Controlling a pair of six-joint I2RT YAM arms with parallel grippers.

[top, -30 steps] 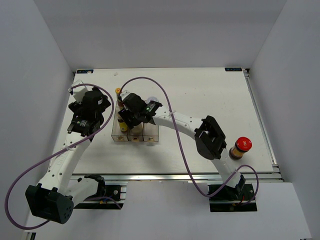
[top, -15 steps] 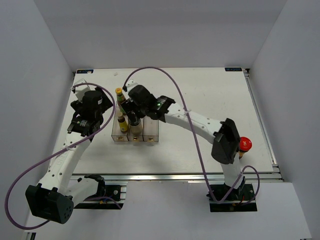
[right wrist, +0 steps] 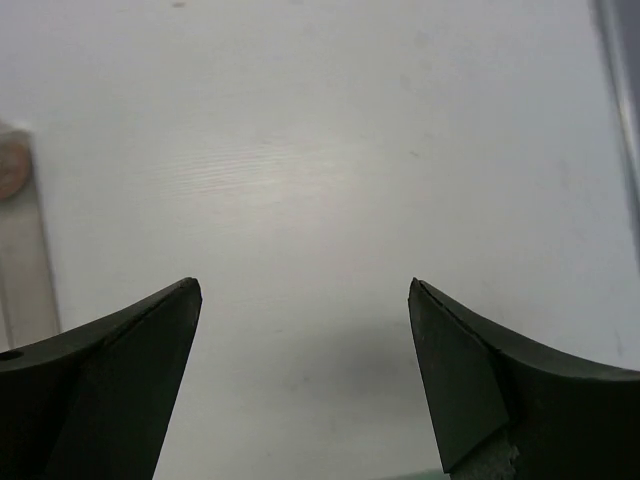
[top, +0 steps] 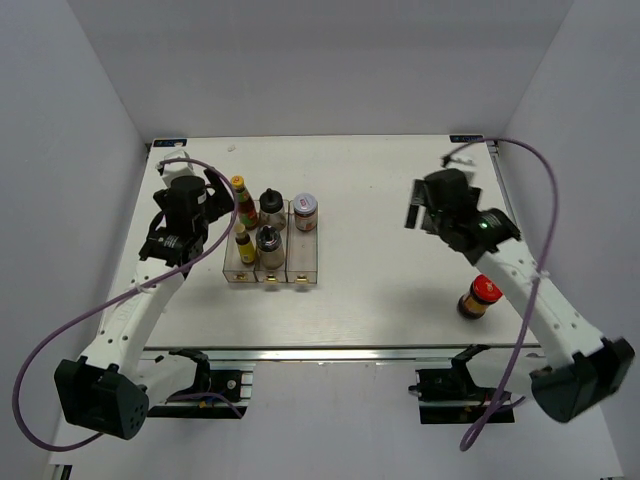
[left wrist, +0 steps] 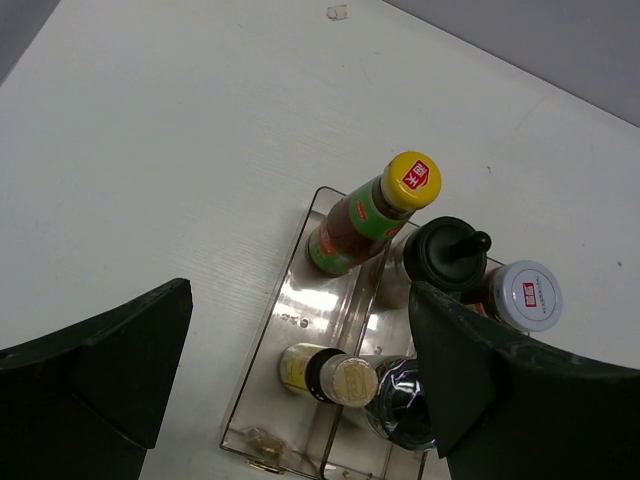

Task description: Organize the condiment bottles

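Observation:
A clear three-compartment tray (top: 297, 268) holds five bottles. They are a slim red sauce bottle (top: 243, 200), a tiny yellow-capped bottle (top: 244, 246), two black-lidded shakers (top: 271, 206) (top: 268, 241) and a white jar (top: 304, 212). The red-lidded dark jar (top: 480, 297) stands alone on the table at the right. My left gripper (top: 200, 200) is open and empty just left of the tray. Its wrist view shows the sauce bottle (left wrist: 365, 215), a shaker (left wrist: 446, 253), the white jar (left wrist: 528, 296) and the tiny bottle (left wrist: 325, 373). My right gripper (top: 425, 205) is open and empty over bare table, up and left of the red-lidded jar.
The white table (top: 380, 290) has a metal rail along its right edge (top: 520, 240) and front edge. The right wrist view shows bare table between the open fingers (right wrist: 130, 350) and the tray's edge (right wrist: 20, 250) at far left.
My right arm has pulled back from over the tray and swung far to the right, empty. The bottles in the tray now show uncovered. My left gripper shifted slightly away from me.

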